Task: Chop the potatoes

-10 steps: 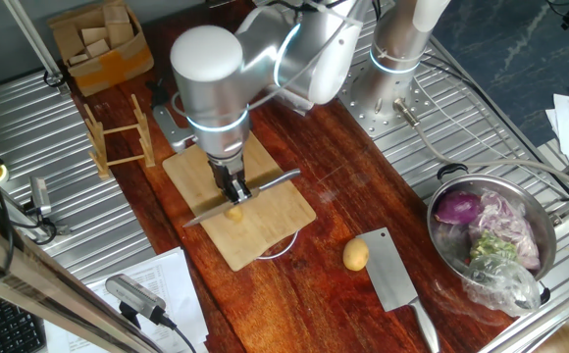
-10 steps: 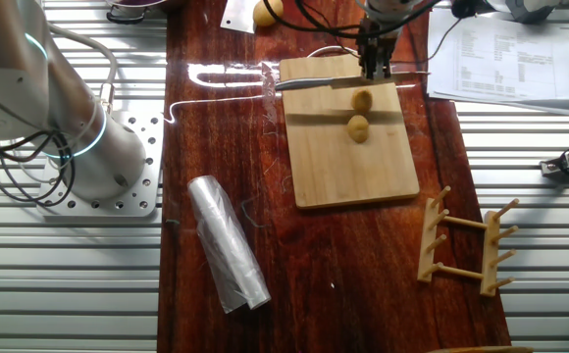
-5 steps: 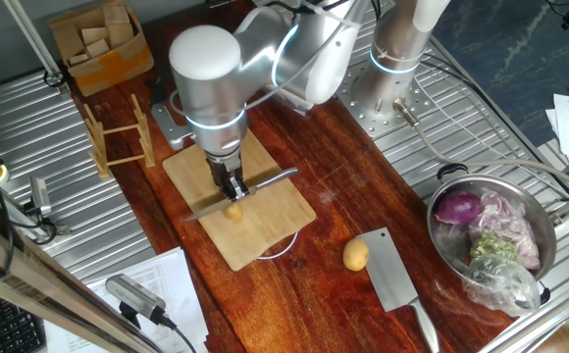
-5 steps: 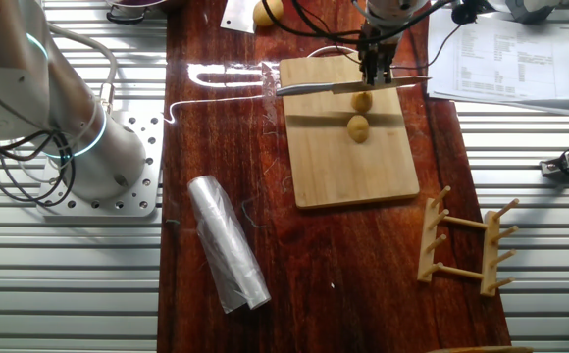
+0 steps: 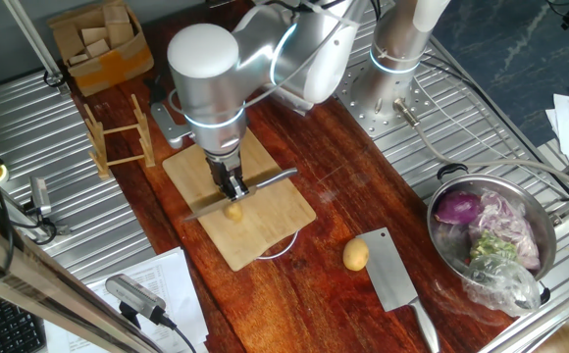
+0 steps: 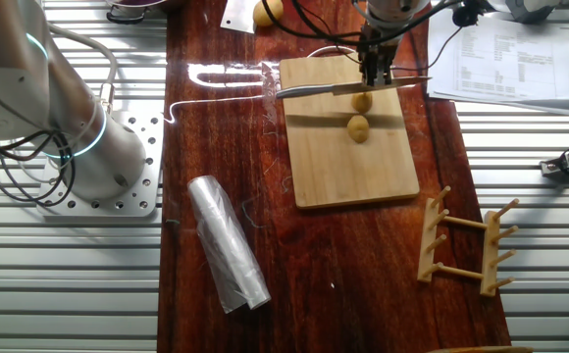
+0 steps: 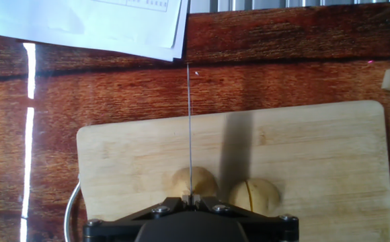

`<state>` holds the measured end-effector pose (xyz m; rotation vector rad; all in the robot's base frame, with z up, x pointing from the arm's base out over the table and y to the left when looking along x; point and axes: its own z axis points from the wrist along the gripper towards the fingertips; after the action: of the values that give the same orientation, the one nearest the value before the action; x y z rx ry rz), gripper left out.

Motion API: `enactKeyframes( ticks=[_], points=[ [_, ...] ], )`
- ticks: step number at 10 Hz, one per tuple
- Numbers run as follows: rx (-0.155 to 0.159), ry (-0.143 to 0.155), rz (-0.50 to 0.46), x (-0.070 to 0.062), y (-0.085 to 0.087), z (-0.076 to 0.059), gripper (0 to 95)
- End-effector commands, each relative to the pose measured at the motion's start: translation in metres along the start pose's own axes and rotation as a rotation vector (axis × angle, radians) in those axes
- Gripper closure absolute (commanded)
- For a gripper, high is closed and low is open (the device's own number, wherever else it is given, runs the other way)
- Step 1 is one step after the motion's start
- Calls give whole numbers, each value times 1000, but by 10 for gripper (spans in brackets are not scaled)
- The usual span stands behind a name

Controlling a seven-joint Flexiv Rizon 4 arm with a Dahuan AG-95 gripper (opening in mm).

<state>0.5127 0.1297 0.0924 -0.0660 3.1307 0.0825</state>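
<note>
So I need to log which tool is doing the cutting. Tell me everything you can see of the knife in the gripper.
The knife has a long, thin, silvery metal blade. The gripper is shut on it. It lies level across the end of the bamboo cutting board, edge down over one of the two potatoes. In the hand view the blade shows as a thin line. Contact with the potato is unclear.

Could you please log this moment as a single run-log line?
gripper: shut on knife | blade: over one small potato | second potato: beside | surface: cutting board
</note>
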Motion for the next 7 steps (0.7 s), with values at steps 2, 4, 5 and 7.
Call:
enactKeyframes(
  ticks=[2,4,5,7],
  points=[
    [1,-7,-3,-1,-1,6,950],
    [0,-9,-3,-1,-2,12,950],
    [0,-12,-4,-1,-2,15,950],
    [1,-9,-7,-1,-3,18,950]
  ],
)
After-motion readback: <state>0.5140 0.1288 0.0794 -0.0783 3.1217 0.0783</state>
